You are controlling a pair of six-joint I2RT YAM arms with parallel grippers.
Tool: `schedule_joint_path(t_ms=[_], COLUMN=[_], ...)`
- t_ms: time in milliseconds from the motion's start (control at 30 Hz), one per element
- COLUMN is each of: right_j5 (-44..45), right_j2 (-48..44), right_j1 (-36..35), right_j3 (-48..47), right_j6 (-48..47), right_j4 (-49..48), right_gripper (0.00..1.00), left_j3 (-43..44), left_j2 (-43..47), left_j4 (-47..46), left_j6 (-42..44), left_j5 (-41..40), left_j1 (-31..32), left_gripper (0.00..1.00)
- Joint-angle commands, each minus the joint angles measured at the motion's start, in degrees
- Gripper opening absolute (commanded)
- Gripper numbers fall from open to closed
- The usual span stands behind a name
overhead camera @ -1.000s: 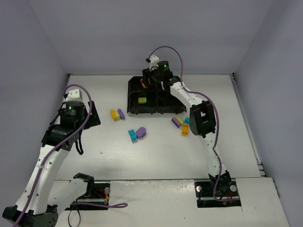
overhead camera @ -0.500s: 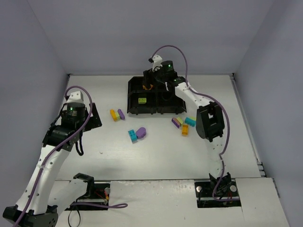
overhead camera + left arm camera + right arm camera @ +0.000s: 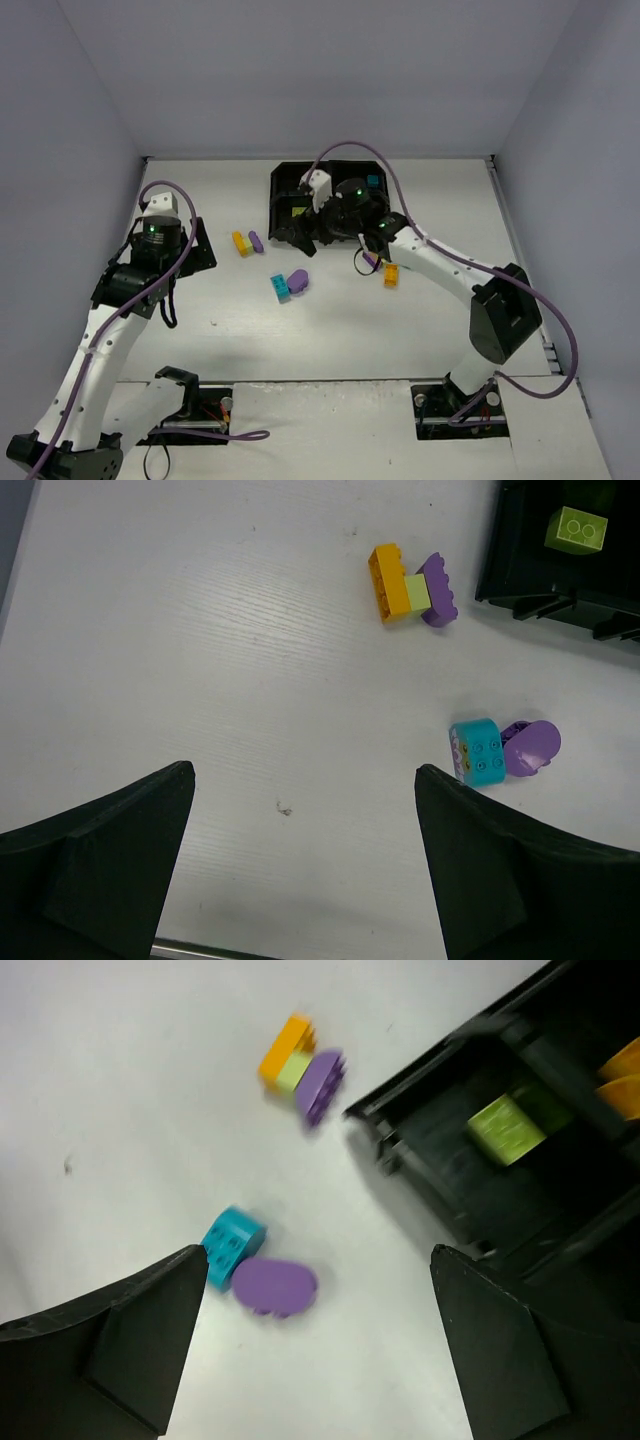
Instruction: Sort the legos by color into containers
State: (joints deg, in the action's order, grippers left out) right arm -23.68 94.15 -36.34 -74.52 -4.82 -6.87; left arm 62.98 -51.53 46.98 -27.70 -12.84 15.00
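Note:
The black tray (image 3: 282, 205) stands at the back centre, partly under my right arm. It holds a yellow-green brick (image 3: 298, 212) (image 3: 505, 1130), a teal one (image 3: 373, 182) and orange pieces (image 3: 622, 1080). Loose legos lie on the table: an orange brick (image 3: 241, 243) (image 3: 387, 582) beside a purple one (image 3: 256, 241) (image 3: 440, 590), and a teal brick (image 3: 280, 287) (image 3: 233, 1243) touching a rounded purple one (image 3: 298, 279) (image 3: 273, 1287). My right gripper (image 3: 298, 234) (image 3: 318, 1260) hangs open and empty above the tray's front left corner. My left gripper (image 3: 198, 248) (image 3: 302, 775) is open over bare table.
A purple brick (image 3: 371, 259) and an orange brick (image 3: 391, 274) lie right of centre, partly under my right forearm. Grey walls close in the table on three sides. The arm bases sit at the near edge.
My right arm has swung from the tray's back left compartment toward the front left, and its jaws have opened wider. The left arm has not moved.

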Motion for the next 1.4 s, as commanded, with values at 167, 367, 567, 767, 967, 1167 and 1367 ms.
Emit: schedule_joint_path(t_ms=[167, 367, 567, 767, 967, 1167, 1367], right_j5=[6.97, 10.5, 10.85, 11.11, 11.73, 12.69, 13.4], right_j2=[0.15, 5.5, 11.04, 14.13, 16.86, 18.09, 17.47], right_j1=[-7.77, -9.63, -10.86, -11.56, -12.35, -12.71, -12.79], right_j3=[9.04, 9.92, 8.34, 7.73, 6.67, 7.02, 8.78], right_j6=[0.95, 1.22, 0.95, 0.25, -0.1, -0.28, 0.07], right_j4=[-1.3, -2.44, -2.88, -3.5, -3.85, -4.02, -4.02], right_gripper=[0.9, 0.95, 0.96, 0.94, 0.93, 0.83, 0.73], left_j3=[2.15, 2.06, 1.44, 0.92, 1.09, 1.18, 1.44], left_j2=[0.73, 1.34, 2.22, 3.19, 2.31, 1.7, 1.34], left_j4=[-0.66, -0.05, 0.65, 1.18, 1.01, 0.48, 0.39], left_j6=[0.02, 0.37, 0.46, 0.63, 0.98, 0.99, 0.98], left_j5=[0.8, 1.15, 1.59, 1.06, 0.71, 0.54, 0.1], left_j1=[0.11, 0.2, 0.2, 0.2, 0.2, 0.2, 0.2], left_gripper=[0.85, 0.85, 0.85, 0.85, 0.85, 0.85, 0.85])
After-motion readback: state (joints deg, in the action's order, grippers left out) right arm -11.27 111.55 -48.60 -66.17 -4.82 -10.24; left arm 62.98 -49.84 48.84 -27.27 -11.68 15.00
